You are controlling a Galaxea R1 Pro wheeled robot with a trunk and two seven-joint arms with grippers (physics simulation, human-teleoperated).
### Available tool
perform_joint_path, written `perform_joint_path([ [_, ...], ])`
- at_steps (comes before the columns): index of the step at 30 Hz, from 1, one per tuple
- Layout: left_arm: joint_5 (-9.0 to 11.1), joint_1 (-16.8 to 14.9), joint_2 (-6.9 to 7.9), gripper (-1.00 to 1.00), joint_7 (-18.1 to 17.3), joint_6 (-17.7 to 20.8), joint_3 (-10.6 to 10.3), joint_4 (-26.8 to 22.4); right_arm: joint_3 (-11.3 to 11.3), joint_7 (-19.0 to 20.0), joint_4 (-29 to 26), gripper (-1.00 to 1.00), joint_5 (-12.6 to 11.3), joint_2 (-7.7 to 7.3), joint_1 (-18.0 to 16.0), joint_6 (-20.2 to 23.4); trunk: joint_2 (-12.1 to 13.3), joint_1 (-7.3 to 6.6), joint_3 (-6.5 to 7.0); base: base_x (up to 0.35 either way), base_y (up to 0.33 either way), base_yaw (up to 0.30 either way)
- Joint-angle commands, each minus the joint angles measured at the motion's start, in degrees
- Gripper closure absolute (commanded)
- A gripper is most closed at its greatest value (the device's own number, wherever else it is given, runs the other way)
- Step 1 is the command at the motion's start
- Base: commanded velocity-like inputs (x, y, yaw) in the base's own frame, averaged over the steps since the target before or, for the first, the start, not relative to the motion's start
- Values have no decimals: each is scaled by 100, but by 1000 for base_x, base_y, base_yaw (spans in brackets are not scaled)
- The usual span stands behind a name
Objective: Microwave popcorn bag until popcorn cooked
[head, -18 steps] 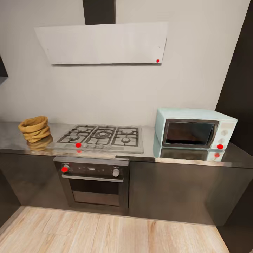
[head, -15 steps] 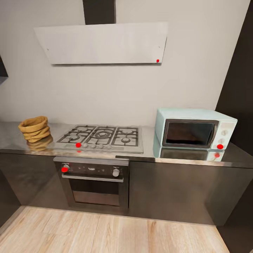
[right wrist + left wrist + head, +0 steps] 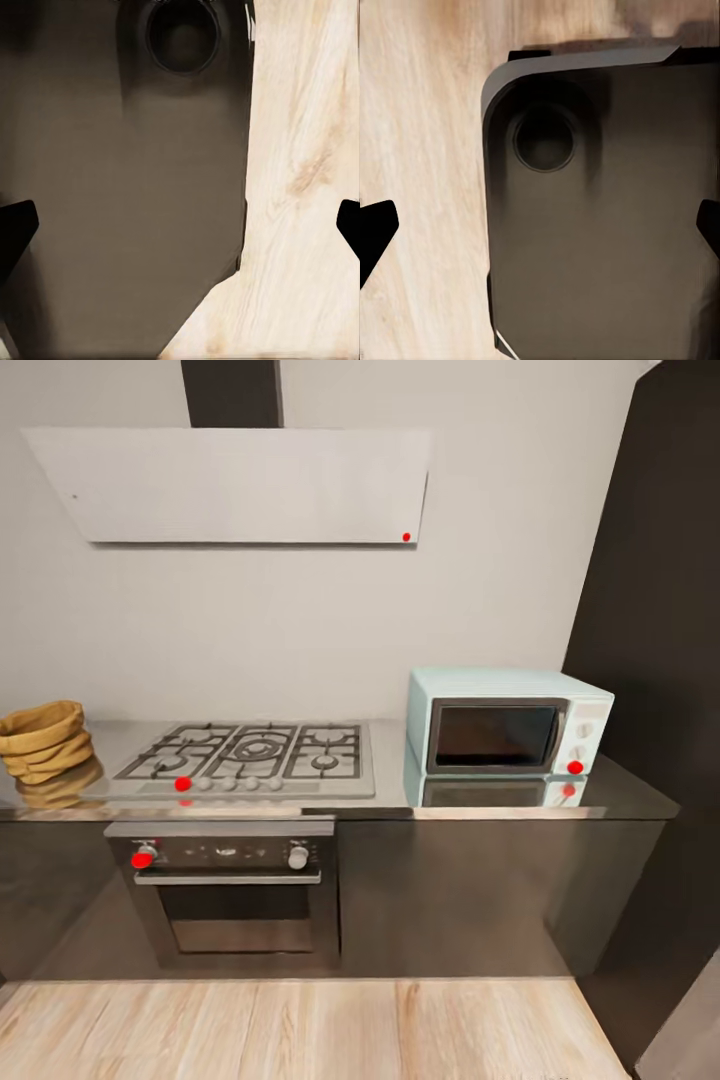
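Note:
The tan popcorn bag, crumpled with ring-like folds, sits on the grey countertop at the far left of the head view, partly cut by the frame edge. At the right end of that worktop stands the mint-blue microwave with its dark glass door closed, two white knobs and a red dot. My left gripper hangs open over the robot's dark base and the wooden floor, fingertips far apart. My right gripper is open too, above the same base and floor. Both are empty.
A gas hob with grey grates lies between bag and microwave, above a dark built-in oven. A white hood hangs on the wall. A tall dark cabinet rises at the right. Light wooden floor lies before the cabinets.
The whole head picture has shifted left and the counter looks about as far as before, so the camera has turned or moved right. The bag, hob and microwave keep their places on the counter.

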Motion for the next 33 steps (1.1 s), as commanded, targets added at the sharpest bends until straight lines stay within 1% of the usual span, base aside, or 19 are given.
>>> perform_joint_path([
  [1, -8, 3, 1, -100, 1, -45, -7, -6, -4, 5, -6, -100, -41, -3, -2, 7, 39, -23, 15, 0, 0, -287],
  [2, -10, 3, 4, -100, 1, -193, -10, -6, -4, 5, -16, -100, -192, -5, -2, 6, 79, -45, 33, 0, 0, -286],
  [4, -11, 3, 5, -100, 1, -193, -11, -6, -4, 5, -26, -100, -321, -13, -2, 6, 160, -89, 69, 0, 0, -286],
  [6, -11, 3, 0, -100, 1, -192, -12, -6, -5, -14, -117, -100, -377, -21, -4, 1, 240, -132, 101, 0, 0, -261],
  [8, -11, 3, 0, -100, 1, -192, -14, -6, 2, -117, -565, -100, -393, -17, -4, -72, 320, -176, 135, 0, 0, -74],
  [9, -11, 3, 2, -100, 1, -192, -14, -6, 3, -139, -661, -100, -393, -25, -3, -215, 360, -198, 153, 0, 0, -22],
  [10, -11, 3, 1, -100, 1, -192, -14, -6, 4, -156, -919, -100, -365, -54, -2, -1023, 400, -220, 171, 0, 0, -6],
  [12, -16, 3, 4, -100, 1, -194, -14, -6, 4, -160, -1163, -100, -350, -155, -5, -1951, 481, -264, 207, 0, 0, -2],
  [14, -23, 3, 1, -100, 1, -199, -10, -16, 4, -166, -1570, -100, -363, -281, -4, -2406, 561, -308, 242, 0, 0, 0],
  [15, -25, 3, 0, -100, 1, -200, -8, -23, 4, -168, -1748, -100, -377, -307, -5, -2473, 601, -330, 260, 0, 0, 0],
  [17, -28, 3, -1, -100, 1, -207, -5, -59, -1, -171, -2473, -100, -396, -326, -2, -2557, 681, -374, 296, 0, 0, 0],
  [19, -25, 3, -1, -100, 4, -214, 1, -80, 2, -158, -3188, -100, -400, -335, -3, -2574, 761, -418, 332, 0, 0, 0],
  [21, -7, 3, 10, -100, 9, -211, 14, -105, -48, -154, -4218, -100, -383, -341, -2, -2456, 842, -462, 368, 0, 0, 0],
  [22, 1, 3, 15, -100, 9, -211, 17, -110, -64, -150, -4468, -100, -385, -346, -2, -2353, 882, -484, 386, 0, 0, 0],
  [25, 22, 3, 23, -100, 10, -251, 29, -111, -94, -145, -5084, -100, -384, -355, -2, -1789, 1002, -550, 437, 0, 0, -60],
  [26, 31, 3, 26, -100, 10, -262, 32, -116, -97, -145, -5268, -100, -380, -355, -2, -1721, 1042, -572, 452, 0, 0, -177],
  [29, 53, 3, 32, -100, 10, -294, 52, -213, -105, -145, -6132, -100, -382, -356, -2, -1308, 1162, -638, 493, 0, 0, -230],
  [30, 59, 3, 33, -100, 10, -300, 58, -245, -111, -145, -6502, -100, -389, -356, -2, -1034, 1202, -660, 508, 0, 0, -254],
  [33, 66, 3, 24, -100, 10, -299, 70, -271, -119, -148, -7358, -100, -394, -350, -5, -692, 1323, -725, 553, 0, 0, -265],
])
